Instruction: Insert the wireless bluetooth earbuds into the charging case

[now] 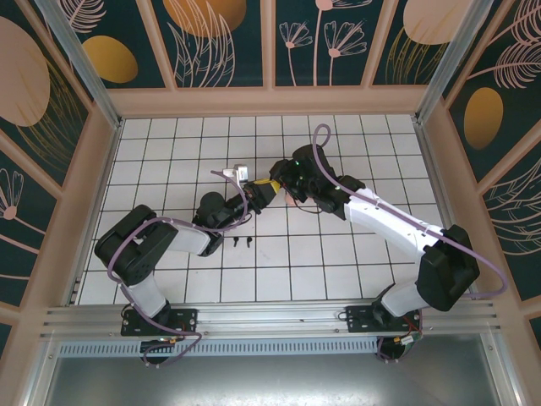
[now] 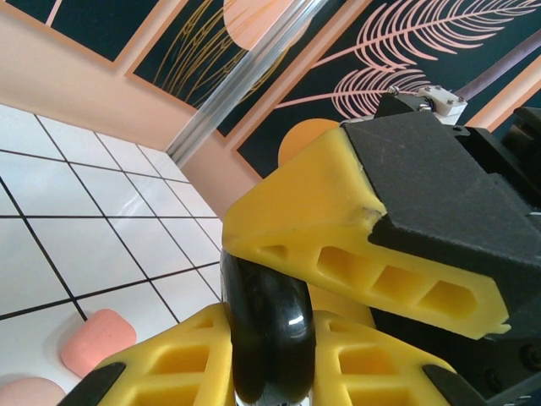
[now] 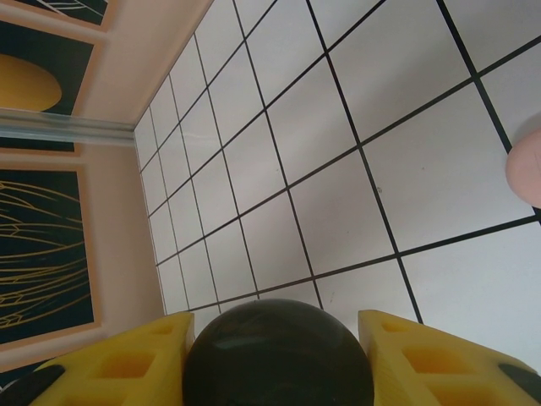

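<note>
top external: two black earbuds lie loose on the worktop | left wrist: left end effector pinching the black charging case | right wrist: right end effector fingers flank the black charging case, grip unclear

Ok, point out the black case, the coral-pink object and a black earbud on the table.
black case (image 2: 269, 334): left wrist view, on its glossy rounded edge.
coral-pink object (image 2: 95, 340): left wrist view, middle of its top.
black earbud (image 1: 232, 244): top external view, on its body.
</note>
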